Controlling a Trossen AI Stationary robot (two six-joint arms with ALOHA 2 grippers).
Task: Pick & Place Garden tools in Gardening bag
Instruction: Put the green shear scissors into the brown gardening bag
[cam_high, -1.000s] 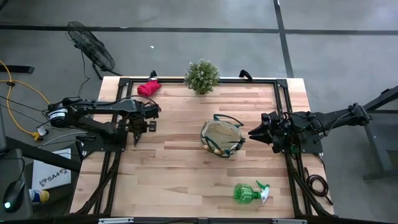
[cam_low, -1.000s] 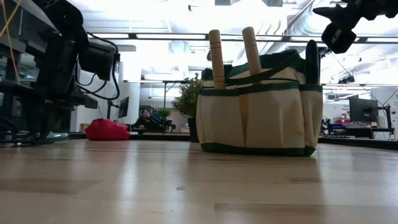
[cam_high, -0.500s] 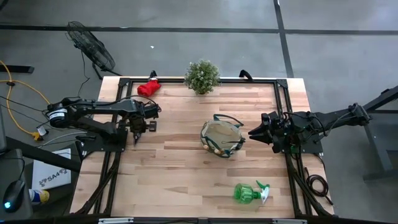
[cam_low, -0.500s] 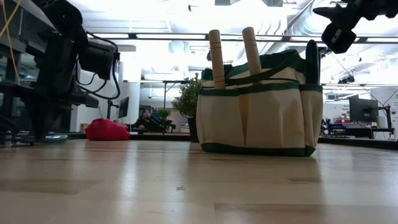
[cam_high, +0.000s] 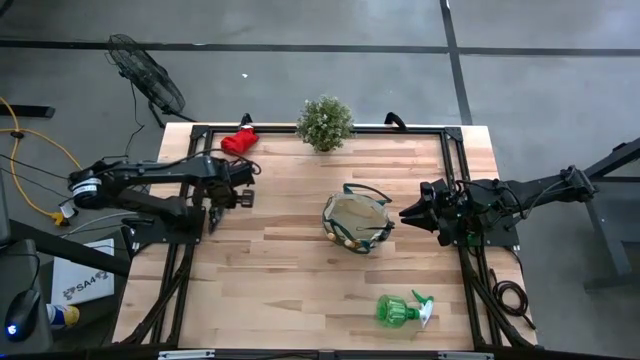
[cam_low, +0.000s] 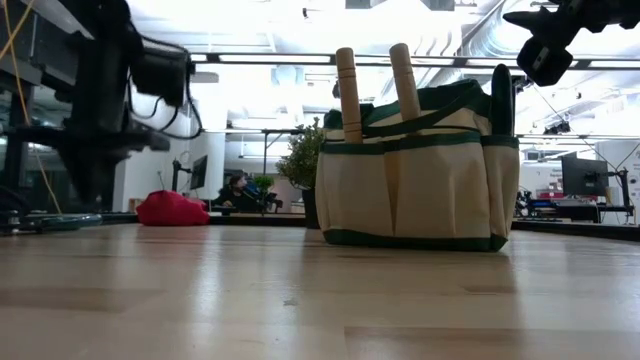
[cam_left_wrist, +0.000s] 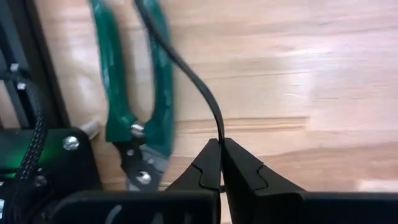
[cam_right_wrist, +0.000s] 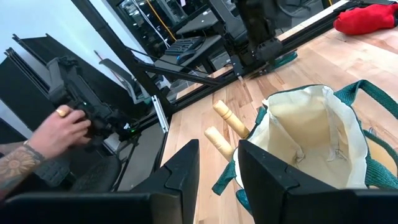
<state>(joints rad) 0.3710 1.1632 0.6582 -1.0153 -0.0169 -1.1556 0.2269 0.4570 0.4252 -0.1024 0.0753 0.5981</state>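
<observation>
Since a second ago, the left gripper (cam_high: 216, 205) has closed and shifted slightly.

High view: gardening bag (cam_high: 356, 224) mid-counter (cam_high: 300, 280), potted plant (cam_high: 325, 122) far, red glove bundle (cam_high: 238, 140) far left, spray bottle (cam_high: 401, 309) near right.

Left wrist view: fingers pinched together, holding nothing I can see, pruning shears (cam_left_wrist: 134, 93) beside them.

Right wrist view: right gripper (cam_right_wrist: 217, 163), part open and empty, faces the bag's two wooden trowel handles (cam_right_wrist: 227, 127); a person's hand (cam_right_wrist: 59, 130) shows beyond.

Both arms are matte black and jointed — the left gripper (cam_left_wrist: 221, 163) has wedge-shaped fingers, silver screws, a thin black cable and perhaps a green light.
</observation>
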